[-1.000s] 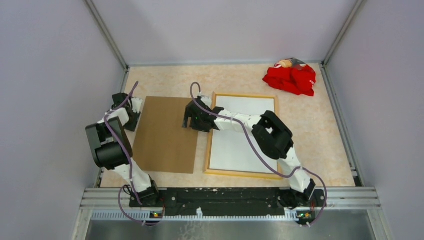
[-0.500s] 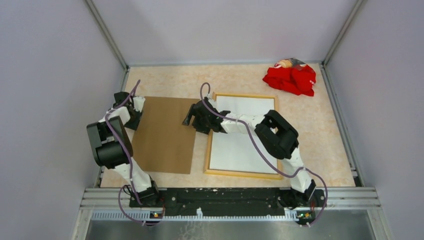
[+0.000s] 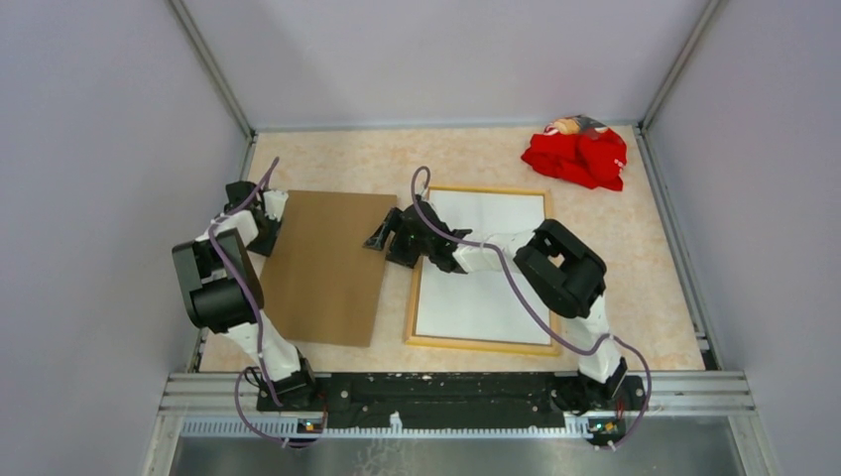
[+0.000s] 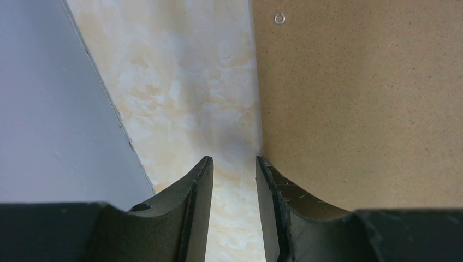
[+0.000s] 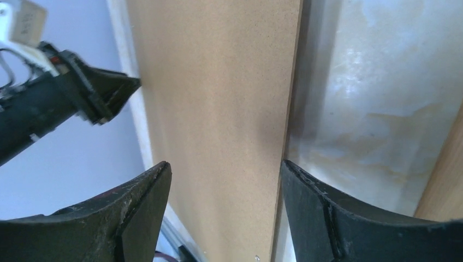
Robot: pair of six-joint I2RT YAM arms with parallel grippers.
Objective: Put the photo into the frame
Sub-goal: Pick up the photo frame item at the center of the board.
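Note:
The frame [image 3: 409, 297] lies pale wood back up right of centre; its rim also shows in the right wrist view [image 5: 445, 174]. A white sheet [image 3: 476, 293], the photo's plain back, lies inside it. The brown backing board [image 3: 327, 266] lies to its left. My right gripper [image 3: 377, 240] is open at the board's right edge [image 5: 218, 98], with that edge between the jaws [image 5: 225, 162]. My left gripper [image 3: 263, 210] is open and empty at the board's left edge [image 4: 233, 159], one finger [image 4: 278, 185] over the board [image 4: 360, 98].
A red cloth bundle [image 3: 578, 154] lies in the far right corner. Grey walls close in the table [image 3: 655, 268] on the left, back and right. The left wall [image 4: 49, 109] runs close beside my left gripper.
My right gripper has turned and risen a little at the board's right edge. The board has turned slightly, its near right corner swinging left. The left gripper has barely moved.

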